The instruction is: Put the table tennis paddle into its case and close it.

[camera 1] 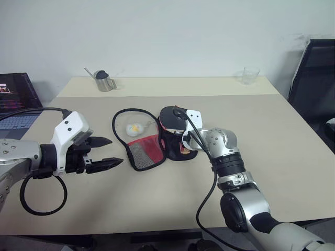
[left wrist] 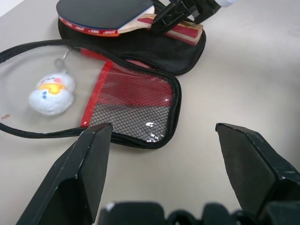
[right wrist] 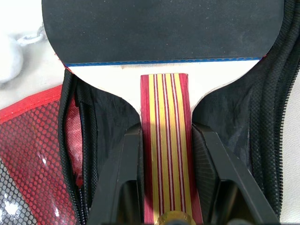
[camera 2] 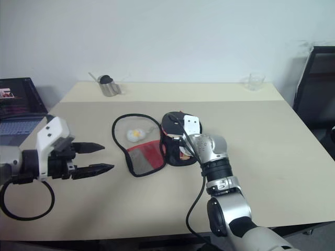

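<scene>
- Two grippers are at work: the right gripper (right wrist: pixel 166 187) is clamped on the striped wooden handle of the paddle (right wrist: pixel 161 28), one finger on each side of it; the left gripper (camera 1: pixel 103 153) hangs with its fingers spread apart and empty, at about 8 o'clock from the case (camera 1: pixel 149 149).
- Paddle: its black face lies over the open half of the case near the table's (camera 1: pixel 272 130) middle, handle pointing toward the robot.
- Handling, as I judge it: the paddle looks stiff and light, so the handle grip should steer it well; the rubber face is likely grippy and may drag on the lining.
- Case: soft fabric, likely to slide or bunch when pushed; the flap with the red mesh pocket lies flat at 9 o'clock of the paddle.
- Best hold for closing seems the flap's outer zip edge, at the stiffer red part.
- A small white-yellow charm (camera 1: pixel 134 127) lies on the flap's inner side and could snag the zip.
</scene>
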